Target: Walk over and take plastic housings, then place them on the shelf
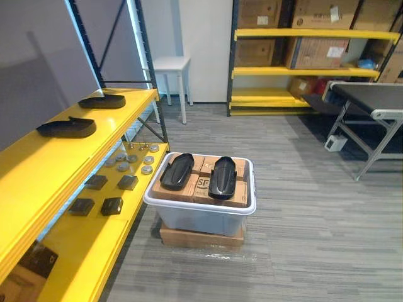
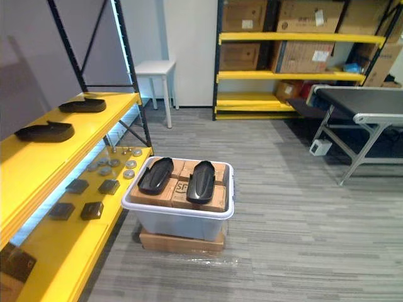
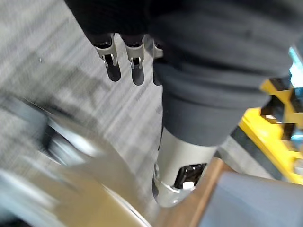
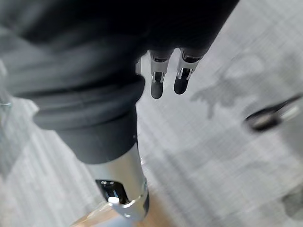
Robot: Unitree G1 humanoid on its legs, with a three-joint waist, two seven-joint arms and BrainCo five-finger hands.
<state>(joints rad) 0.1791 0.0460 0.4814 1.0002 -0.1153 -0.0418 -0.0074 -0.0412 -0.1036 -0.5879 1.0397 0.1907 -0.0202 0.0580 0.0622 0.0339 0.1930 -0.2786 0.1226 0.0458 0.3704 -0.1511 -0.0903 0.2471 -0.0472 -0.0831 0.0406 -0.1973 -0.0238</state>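
Housings (image 1: 223, 177) in bin (image 1: 200, 220), well ahead of left hand (image 3: 137, 71) and right hand (image 4: 157, 82) (both slack, empty), lengthwise away.

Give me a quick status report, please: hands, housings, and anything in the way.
Both hands open, left hand and right hand holding nothing. Two housings in the bin, two more on the top shelf. Small parts crowd the lower shelf.

Two black plastic housings (image 1: 177, 172) gleam smooth and glossy on matt brown cardboard boxes (image 1: 200, 183) inside a translucent, milky plastic bin (image 1: 200, 207). Two shelved housings (image 1: 67, 128) look duller on the smooth, yellow-painted shelf (image 1: 44, 163) with dark metal uprights (image 1: 150, 69). Small discs (image 1: 147, 169) appear metallic. The grey floor (image 1: 315, 207) is matt and streaked.
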